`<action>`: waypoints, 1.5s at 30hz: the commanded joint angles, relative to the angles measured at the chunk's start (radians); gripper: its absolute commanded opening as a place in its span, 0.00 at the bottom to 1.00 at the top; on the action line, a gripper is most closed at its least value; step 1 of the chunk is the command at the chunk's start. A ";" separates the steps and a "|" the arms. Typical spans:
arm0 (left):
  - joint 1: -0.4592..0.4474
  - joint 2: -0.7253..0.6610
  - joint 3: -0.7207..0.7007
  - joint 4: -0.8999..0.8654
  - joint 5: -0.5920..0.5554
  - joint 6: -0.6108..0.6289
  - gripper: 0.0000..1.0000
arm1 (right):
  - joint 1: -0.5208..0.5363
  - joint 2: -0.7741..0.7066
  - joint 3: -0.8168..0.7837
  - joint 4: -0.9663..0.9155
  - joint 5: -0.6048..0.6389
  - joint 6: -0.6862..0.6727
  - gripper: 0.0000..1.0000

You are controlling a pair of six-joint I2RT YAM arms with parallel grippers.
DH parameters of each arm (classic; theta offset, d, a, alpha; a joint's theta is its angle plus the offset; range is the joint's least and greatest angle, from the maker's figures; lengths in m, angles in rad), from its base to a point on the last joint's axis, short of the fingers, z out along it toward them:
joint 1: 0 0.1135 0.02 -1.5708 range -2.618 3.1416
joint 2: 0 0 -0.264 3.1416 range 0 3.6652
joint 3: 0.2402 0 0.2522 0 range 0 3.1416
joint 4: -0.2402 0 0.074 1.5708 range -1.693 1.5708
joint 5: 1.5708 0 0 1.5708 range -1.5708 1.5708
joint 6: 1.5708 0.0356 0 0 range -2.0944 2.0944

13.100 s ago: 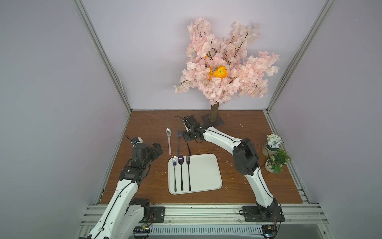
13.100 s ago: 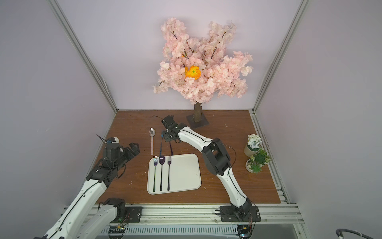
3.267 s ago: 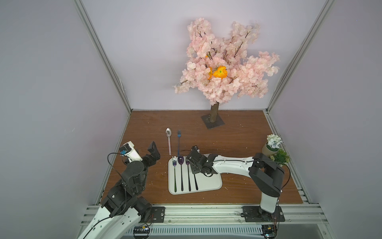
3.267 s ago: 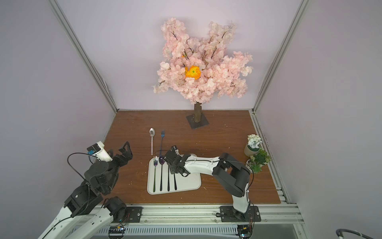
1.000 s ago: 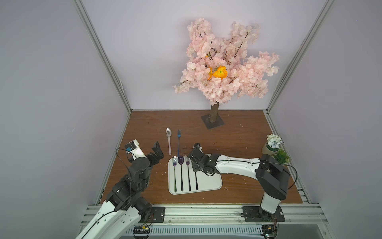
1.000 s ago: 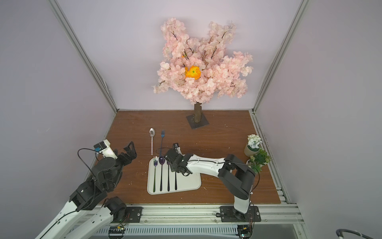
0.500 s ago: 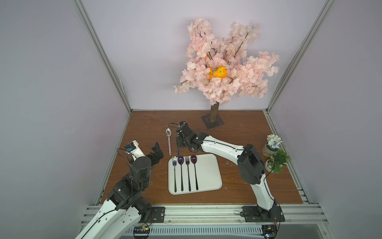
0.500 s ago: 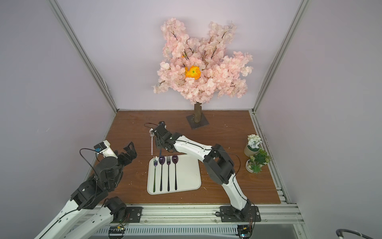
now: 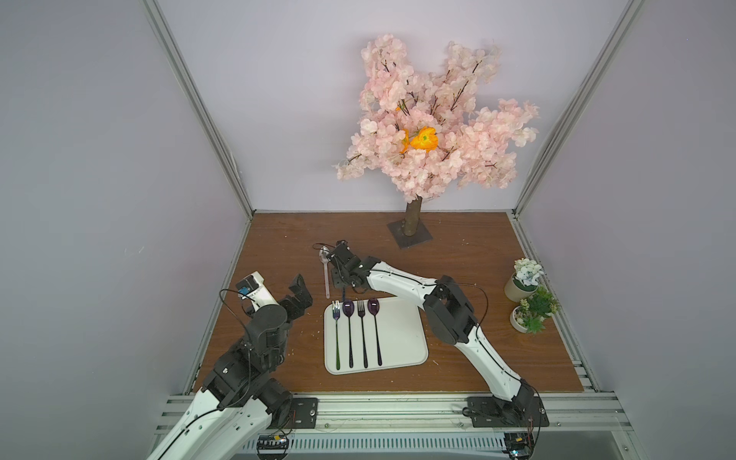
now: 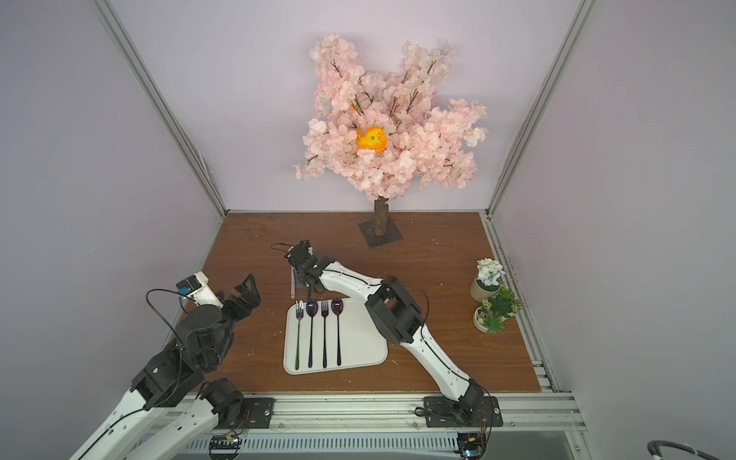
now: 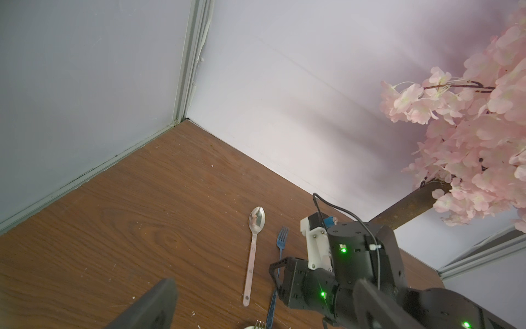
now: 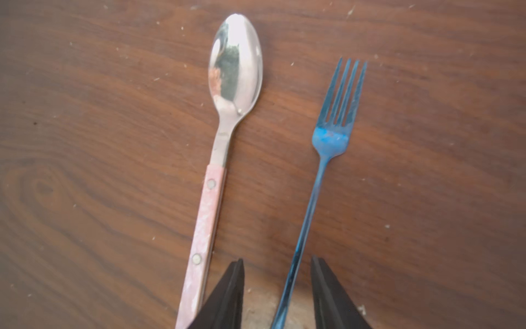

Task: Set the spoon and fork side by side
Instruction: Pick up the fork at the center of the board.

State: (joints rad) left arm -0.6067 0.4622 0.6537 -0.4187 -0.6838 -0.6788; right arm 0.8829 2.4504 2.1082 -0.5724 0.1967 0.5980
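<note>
Two fingers of my right gripper (image 12: 276, 259) stand apart astride the handle of the blue fork (image 12: 331, 136), not pinching it; the pink-handled spoon (image 12: 236, 65) lies just beside on the table (image 12: 85, 142). My left gripper (image 10: 245, 296) gapes wide, empty.

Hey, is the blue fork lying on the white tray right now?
No, the blue fork lies on the bare wooden table, beside the pink-handled spoon.
</note>
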 commanded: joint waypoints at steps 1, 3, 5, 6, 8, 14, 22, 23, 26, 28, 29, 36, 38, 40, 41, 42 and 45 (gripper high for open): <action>0.008 -0.008 -0.018 -0.017 -0.010 0.016 0.99 | -0.007 0.024 0.027 -0.013 0.035 0.010 0.42; 0.008 -0.008 -0.019 -0.016 -0.013 0.017 0.99 | -0.009 0.044 0.039 -0.014 0.022 0.009 0.41; 0.008 -0.008 -0.021 -0.016 -0.015 0.018 0.99 | -0.014 0.076 0.067 -0.031 0.014 0.012 0.40; 0.009 -0.009 -0.019 -0.017 -0.016 0.020 0.99 | -0.017 0.090 0.081 -0.043 0.013 0.012 0.40; 0.009 -0.012 -0.019 -0.016 -0.016 0.024 0.99 | -0.022 0.110 0.100 -0.054 0.015 0.014 0.39; 0.008 -0.018 -0.016 -0.016 -0.019 0.031 0.99 | -0.033 0.132 0.120 -0.055 0.023 0.023 0.33; 0.009 -0.048 -0.026 -0.016 -0.015 0.022 0.99 | -0.061 0.161 0.137 -0.064 0.029 0.038 0.16; 0.009 -0.053 -0.026 -0.017 -0.013 0.023 0.99 | -0.065 0.164 0.143 -0.065 0.029 0.037 0.13; 0.009 -0.060 -0.025 -0.016 -0.010 0.023 0.99 | -0.075 0.176 0.179 -0.059 0.037 0.026 0.04; 0.008 -0.061 -0.022 -0.017 -0.010 0.025 0.99 | -0.081 0.182 0.215 -0.052 0.047 0.012 0.00; 0.009 -0.061 -0.020 -0.017 -0.009 0.025 0.99 | -0.083 0.183 0.233 -0.049 0.052 0.002 0.00; 0.009 -0.045 -0.013 -0.015 0.001 0.015 0.99 | -0.096 0.113 0.289 0.010 0.072 -0.108 0.00; 0.008 -0.041 -0.015 -0.015 -0.004 0.009 0.99 | -0.098 0.061 0.279 0.015 0.069 -0.135 0.00; 0.008 -0.035 -0.016 -0.014 -0.010 0.010 0.99 | -0.096 0.009 0.250 0.008 0.050 -0.146 0.00; 0.008 -0.032 -0.015 -0.014 -0.012 0.012 0.99 | -0.095 -0.023 0.224 0.006 0.035 -0.148 0.00; 0.009 -0.030 -0.013 -0.013 -0.016 0.010 0.99 | -0.096 -0.057 0.192 0.002 0.024 -0.147 0.00; 0.008 -0.021 -0.012 -0.012 -0.026 0.012 0.99 | -0.089 -0.194 0.036 0.005 0.015 -0.147 0.00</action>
State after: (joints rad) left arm -0.6071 0.4320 0.6392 -0.4267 -0.6857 -0.6693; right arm 0.7845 2.4084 2.2303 -0.5808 0.2230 0.4759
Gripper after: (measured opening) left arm 0.991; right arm 0.048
